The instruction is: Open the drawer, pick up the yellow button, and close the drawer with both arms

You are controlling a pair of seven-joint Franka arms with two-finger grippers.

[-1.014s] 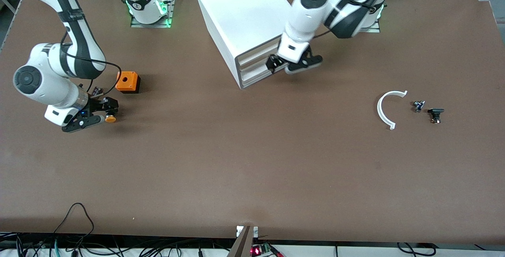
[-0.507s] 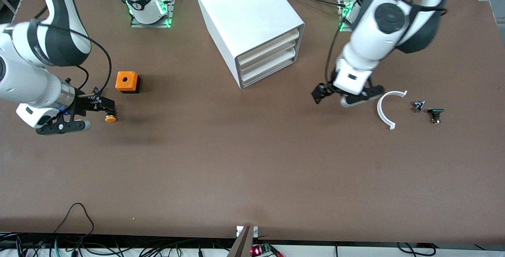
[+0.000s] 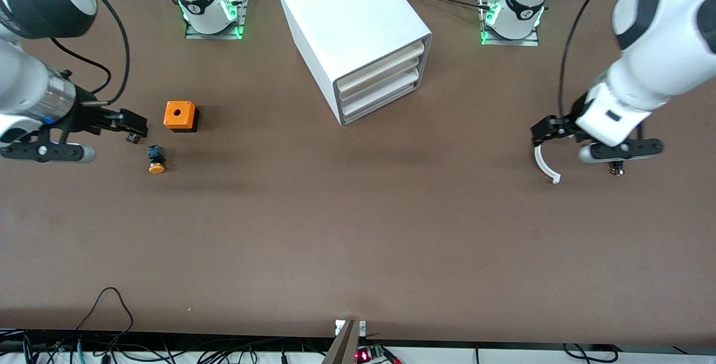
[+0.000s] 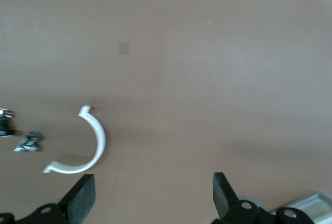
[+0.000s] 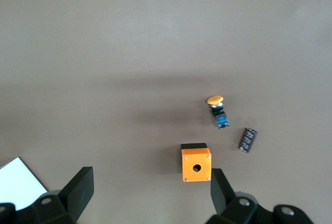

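Observation:
The button [image 3: 156, 160] lies on its side on the table, nearer the front camera than the orange box [image 3: 180, 116]. Its orange-yellow cap points toward the camera. It also shows in the right wrist view [image 5: 218, 111]. My right gripper [image 3: 109, 139] is open and empty, raised beside the button toward the right arm's end; in its own view [image 5: 150, 189] the jaws stand wide apart. My left gripper [image 3: 597, 140] is open and empty over the white arc [image 3: 543, 164], and shows in its own view [image 4: 153, 190]. The white drawer cabinet [image 3: 358, 28] has all its drawers shut.
A small dark cylinder [image 3: 133, 138] lies beside the button, also in the right wrist view [image 5: 248, 139]. The white arc [image 4: 96, 141] and small dark parts [image 4: 28, 142] lie toward the left arm's end. One dark part [image 3: 617, 170] shows under the left gripper.
My right gripper let go of the button and drew back and up; the button stays on the table. My left gripper swung from the cabinet's drawer front to over the white arc.

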